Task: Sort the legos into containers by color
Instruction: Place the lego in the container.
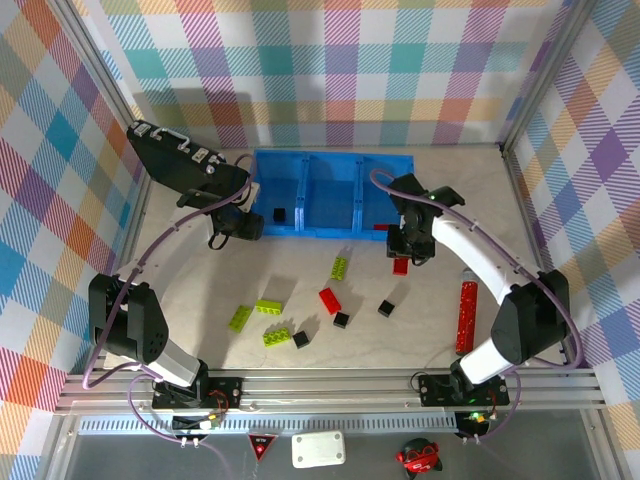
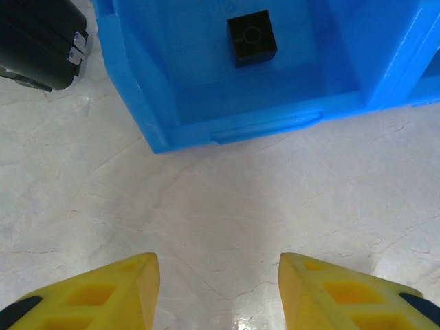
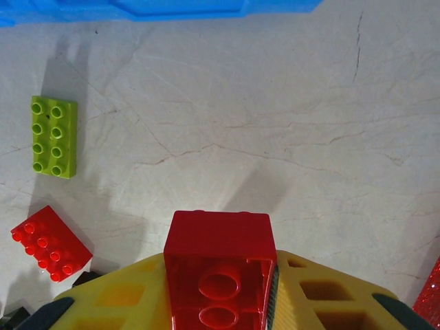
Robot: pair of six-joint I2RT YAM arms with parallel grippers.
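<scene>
— Pale, marble-veined table (image 1: 420,335). What is the biggest thing on it?

— The blue bin (image 1: 320,232) at the far side, three joined open compartments in a row. Just left of it lies a black case (image 1: 180,165) with metal latches.

— And the arms?

— The left fingers (image 1: 240,225) hover at the bin's near left corner. In the left wrist view they stand apart, with only bare table between them. The right fingers (image 1: 408,248) are near the bin's right end, clamped on a red brick (image 3: 220,275) above the table.

— What lies loose?

— A long glittery red stick (image 1: 466,315) lies beside the right arm. Mid-table there are four lime-green bricks: one (image 1: 340,267) nearest the bin and three (image 1: 268,307) (image 1: 240,318) (image 1: 277,336) grouped toward the left arm. A second red brick (image 1: 328,300) lies between that lone green one and the group. Three black cubes (image 1: 341,320) (image 1: 386,308) (image 1: 301,340) sit apart from one another on the near side.

— Is anything in the bin?

— One black cube (image 2: 251,37), on the floor of the left compartment, and a red brick in the right one.
</scene>
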